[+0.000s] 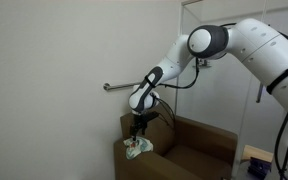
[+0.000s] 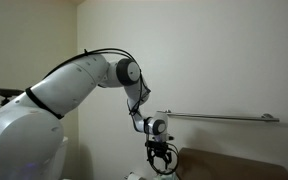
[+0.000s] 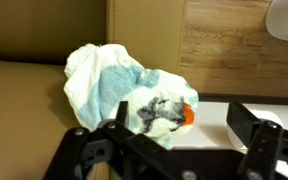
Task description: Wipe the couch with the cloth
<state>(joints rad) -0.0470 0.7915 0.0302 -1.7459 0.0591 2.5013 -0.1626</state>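
Observation:
The cloth (image 1: 137,148), a crumpled white and light-blue rag with dark and orange marks, lies on the armrest of the brown couch (image 1: 199,145). My gripper (image 1: 139,128) hangs just above it, pointing down. In the wrist view the cloth (image 3: 119,88) sits on the brown couch surface (image 3: 24,100), and the gripper (image 3: 182,125) is open. Its left finger is by the cloth's edge and its right finger stands clear of it; nothing is held. In an exterior view the gripper (image 2: 160,160) hovers above the couch armrest.
A metal rail (image 1: 124,86) runs along the white wall behind the couch and also shows in an exterior view (image 2: 219,118). Wood flooring (image 3: 234,45) lies beyond the armrest. A light-topped object (image 1: 256,155) stands beside the couch.

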